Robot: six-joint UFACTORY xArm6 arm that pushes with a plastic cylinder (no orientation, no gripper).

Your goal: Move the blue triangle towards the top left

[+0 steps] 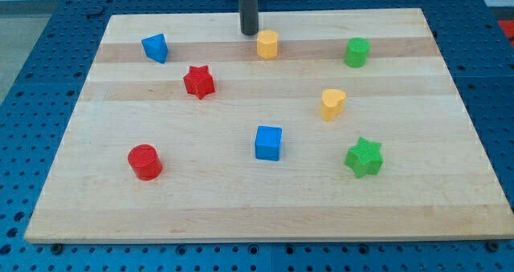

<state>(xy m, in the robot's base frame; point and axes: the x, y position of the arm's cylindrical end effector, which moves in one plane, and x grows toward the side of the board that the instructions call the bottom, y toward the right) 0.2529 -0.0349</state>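
Note:
The blue triangle lies on the wooden board near the view's top left. My tip is the lower end of a dark rod near the top middle. It stands well to the right of the blue triangle and just left of a yellow hexagonal block, close to it but apart.
A red star lies below and right of the blue triangle. A green cylinder sits at top right, a yellow heart at mid right, a blue cube in the middle, a red cylinder at lower left, a green star at lower right.

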